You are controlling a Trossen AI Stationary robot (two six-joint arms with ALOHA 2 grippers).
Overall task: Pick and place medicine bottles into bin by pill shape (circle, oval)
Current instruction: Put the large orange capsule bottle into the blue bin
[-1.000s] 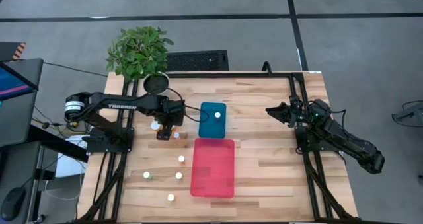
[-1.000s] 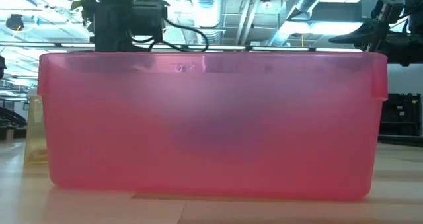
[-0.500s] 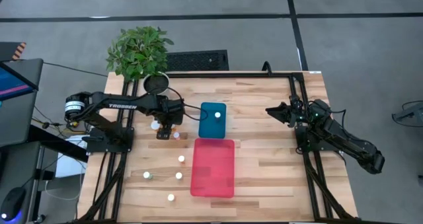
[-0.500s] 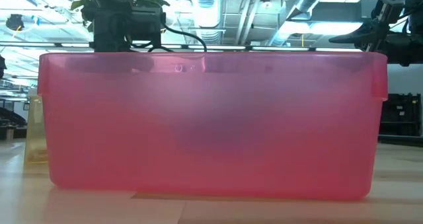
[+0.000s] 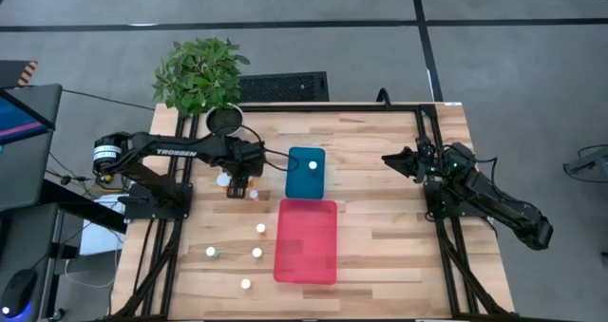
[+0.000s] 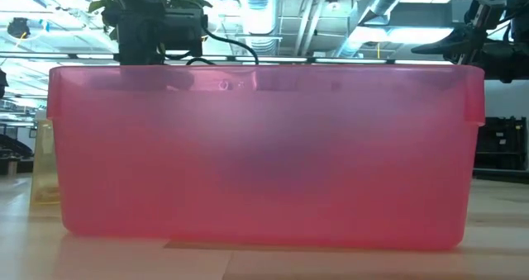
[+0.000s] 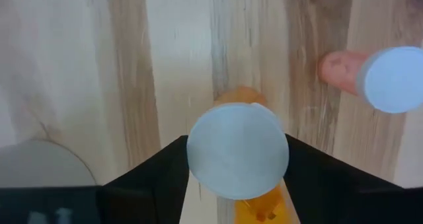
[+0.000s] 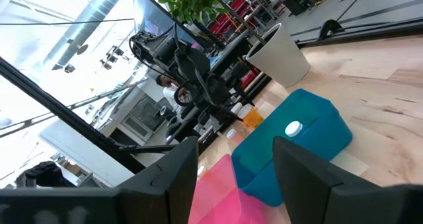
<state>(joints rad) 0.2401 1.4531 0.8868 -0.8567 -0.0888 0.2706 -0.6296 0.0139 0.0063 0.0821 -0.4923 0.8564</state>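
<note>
Left gripper (image 5: 239, 181) is down over the table, and in the wrist view its two dark fingers (image 7: 149, 178) stand either side of an orange bottle (image 7: 238, 152) with a round white cap, the cap sitting right between the tips. The fingers look close in on it, but whether they are actually pressing I cannot tell. Another bottle (image 7: 377, 75), reddish body and pale cap, stands just off to one side of the fingers, clear of them.

Progress, as I judge it: barely begun. One white-capped bottle (image 5: 313, 165) sits in the blue bin (image 5: 305, 159), the pink bin (image 5: 306, 265) shows nothing inside, and four more bottles (image 5: 257, 253) are scattered on the wood beside the pink bin, well away from the fingers. So most of the sorting is left.

Materials: the bottles are small smooth cylinders, translucent plastic bodies, flat disc caps. The pink bin is translucent plastic with rounded corners and a lipped rim; the blue one is smaller and opaque. The table (image 5: 380, 208) is pale butcher-block planks with visible grain.

Right gripper (image 5: 391, 159) waits out over the far side of the table, fingers part open, holding nothing
</note>
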